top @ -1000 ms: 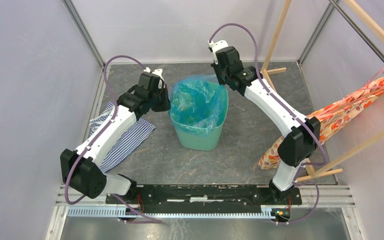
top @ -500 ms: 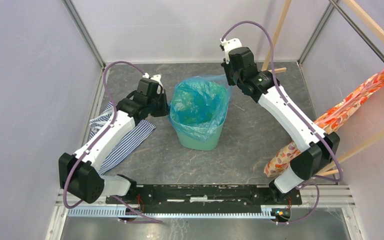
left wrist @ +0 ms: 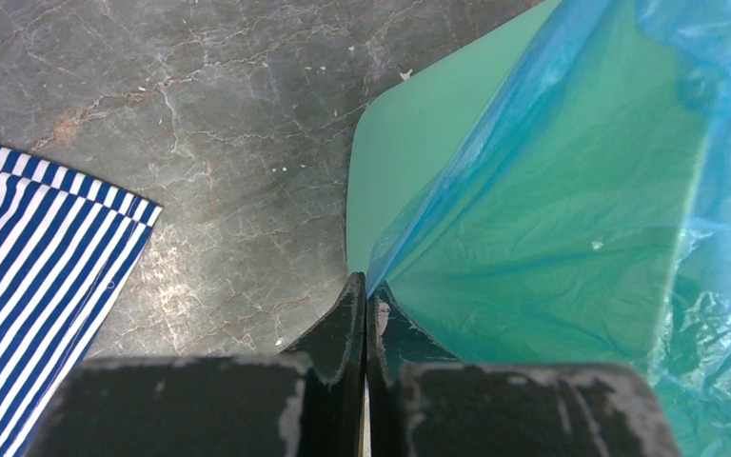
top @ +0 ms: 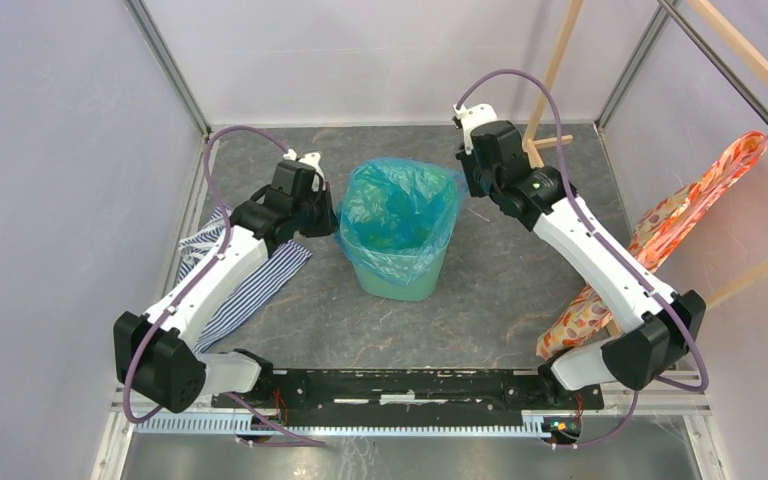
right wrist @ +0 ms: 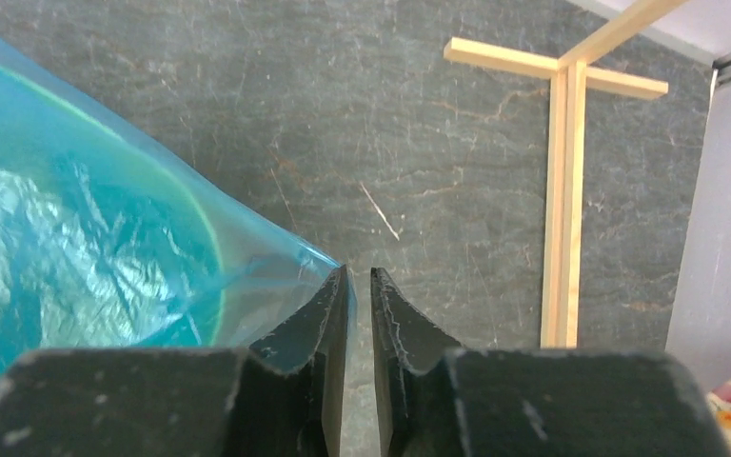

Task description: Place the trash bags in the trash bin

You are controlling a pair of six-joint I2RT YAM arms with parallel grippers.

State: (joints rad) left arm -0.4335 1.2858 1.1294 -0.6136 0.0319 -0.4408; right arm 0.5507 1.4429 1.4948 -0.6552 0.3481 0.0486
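Note:
The mint-green trash bin (top: 400,278) stands mid-floor with the light-blue trash bag (top: 400,205) lining it, its edge folded over the rim. My left gripper (top: 326,216) is at the bin's left rim. In the left wrist view it (left wrist: 366,283) is shut on the bag's edge (left wrist: 552,238), stretched down over the bin's outer wall (left wrist: 395,181). My right gripper (top: 469,182) is at the bin's far right corner. In the right wrist view its jaws (right wrist: 360,273) stand a narrow gap apart, and the bag's corner (right wrist: 276,257) lies against the left finger.
A blue-white striped cloth (top: 250,285) lies on the floor under my left arm and shows in the left wrist view (left wrist: 29,257). Orange floral fabric (top: 660,240) hangs on a wooden rack (top: 550,90) at the right. The rack's foot (right wrist: 562,190) lies just beyond my right gripper.
My right gripper has moved right and nearer, drawing the bag's corner out over the bin's far right rim. My left gripper has shifted slightly nearer, still holding the bag's edge.

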